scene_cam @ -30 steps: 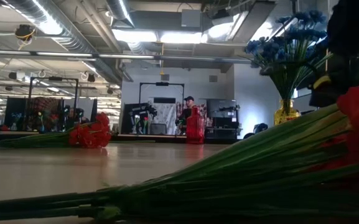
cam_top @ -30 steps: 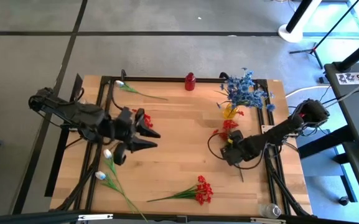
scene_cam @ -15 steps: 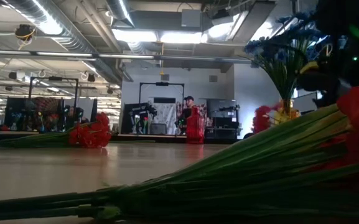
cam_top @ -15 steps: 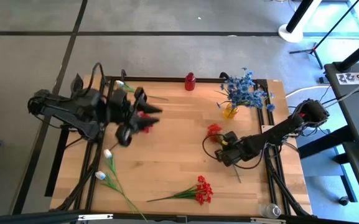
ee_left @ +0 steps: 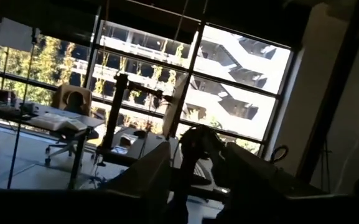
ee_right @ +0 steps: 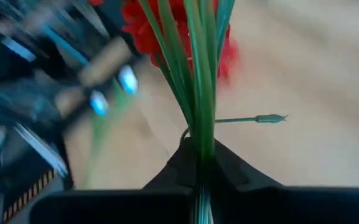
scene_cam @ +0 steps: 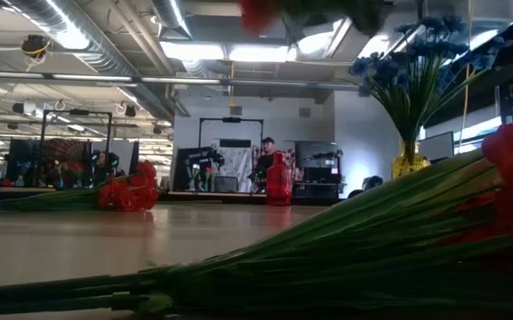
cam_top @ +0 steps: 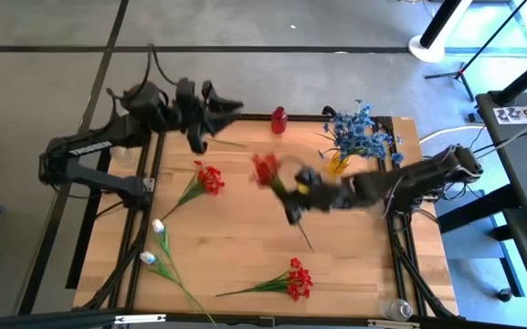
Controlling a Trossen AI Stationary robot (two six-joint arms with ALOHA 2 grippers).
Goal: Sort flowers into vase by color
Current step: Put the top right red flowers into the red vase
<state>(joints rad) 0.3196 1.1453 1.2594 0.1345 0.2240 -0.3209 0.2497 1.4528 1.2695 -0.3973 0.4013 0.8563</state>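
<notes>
Blue flowers (cam_top: 362,130) already sit in the yellow vase (cam_top: 338,164) at far right, so blue looks done. The red vase (cam_top: 279,120) at the far edge is empty, so red is still to do. 1 red spray (cam_top: 267,171) is in my right gripper (cam_top: 297,187), clenched on its green stems, blossoms pointing left toward mid-table, arm stretched in high from the right side. 2 more red sprays lie loose: one left of center (cam_top: 206,178), one at the near edge (cam_top: 292,279). White flowers (cam_top: 160,249) lie near left, another white one (cam_top: 179,124) far left; I see no vase for them. My left gripper (cam_top: 219,110) is raised over the far-left edge, fingers spread, holding nothing.
</notes>
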